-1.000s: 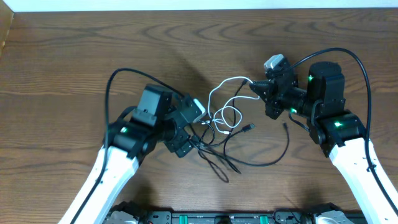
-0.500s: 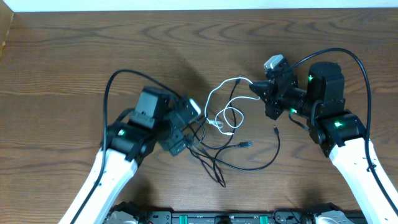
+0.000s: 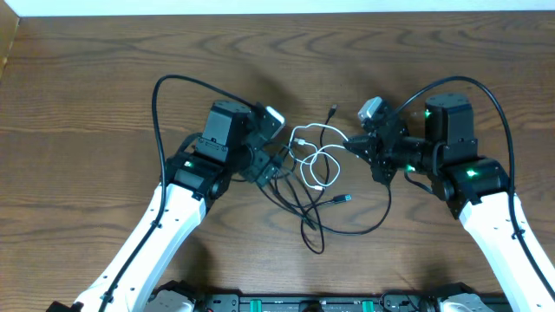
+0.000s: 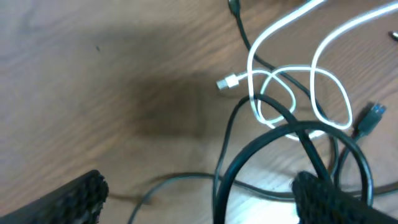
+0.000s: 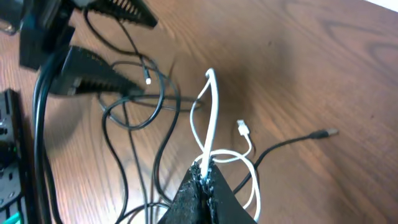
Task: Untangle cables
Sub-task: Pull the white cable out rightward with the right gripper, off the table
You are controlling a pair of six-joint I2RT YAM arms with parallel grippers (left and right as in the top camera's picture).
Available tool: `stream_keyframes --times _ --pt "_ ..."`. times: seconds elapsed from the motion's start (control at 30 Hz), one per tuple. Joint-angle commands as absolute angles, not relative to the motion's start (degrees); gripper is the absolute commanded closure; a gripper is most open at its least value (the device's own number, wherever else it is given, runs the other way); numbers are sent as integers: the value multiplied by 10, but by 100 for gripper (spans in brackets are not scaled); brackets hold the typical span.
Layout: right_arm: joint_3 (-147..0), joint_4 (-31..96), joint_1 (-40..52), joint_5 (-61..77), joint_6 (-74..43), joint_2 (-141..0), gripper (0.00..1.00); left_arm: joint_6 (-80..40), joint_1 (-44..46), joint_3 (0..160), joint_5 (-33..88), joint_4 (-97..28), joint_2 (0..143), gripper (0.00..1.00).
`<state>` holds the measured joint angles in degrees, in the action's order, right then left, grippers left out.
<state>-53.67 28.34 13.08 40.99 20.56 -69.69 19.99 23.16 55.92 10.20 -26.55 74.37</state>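
The cables point(image 3: 316, 165) lie tangled at mid-table, one thin white cord looped through black ones. My right gripper point(image 3: 351, 143) is shut on the white cable point(image 5: 211, 118), which rises from its fingertips point(image 5: 205, 171). My left gripper point(image 3: 274, 163) stands open at the bundle's left edge. In the left wrist view its fingers point(image 4: 74, 196) are wide apart, and a black cable loop point(image 4: 249, 149) runs between them, ungripped. The white plug point(image 4: 227, 82) lies just ahead.
One black plug point(image 3: 332, 110) points toward the far side and another point(image 3: 344, 198) lies near the bundle's front. A black strand trails toward the front edge point(image 3: 312, 238). The arms' thick black cables point(image 3: 165, 95) arch over bare wooden table point(image 3: 104, 69).
My left gripper has moved away from the front edge, into the bundle's left side. The cables shifted, and one black plug end shifted toward the front edge. My right gripper edged toward the front, still gripping.
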Motion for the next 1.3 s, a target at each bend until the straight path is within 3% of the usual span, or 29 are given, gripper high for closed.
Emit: stream_keyframes --times 0.0,0.17,0.33,0.67,1.27 --pt "-542 286 126 369 187 -690 99 173 232 566 78 -241 739 13" --pt "-542 246 102 213 44 -673 99 144 232 566 -9 -231 739 17" --pt "-542 147 55 194 -8 -628 99 144 232 566 -6 -233 740 17" --pt "-542 -24 -21 167 -43 -572 99 142 232 566 -5 -237 741 17" --pt "-542 -63 -216 134 -42 -573 99 142 232 566 -5 -239 741 17"
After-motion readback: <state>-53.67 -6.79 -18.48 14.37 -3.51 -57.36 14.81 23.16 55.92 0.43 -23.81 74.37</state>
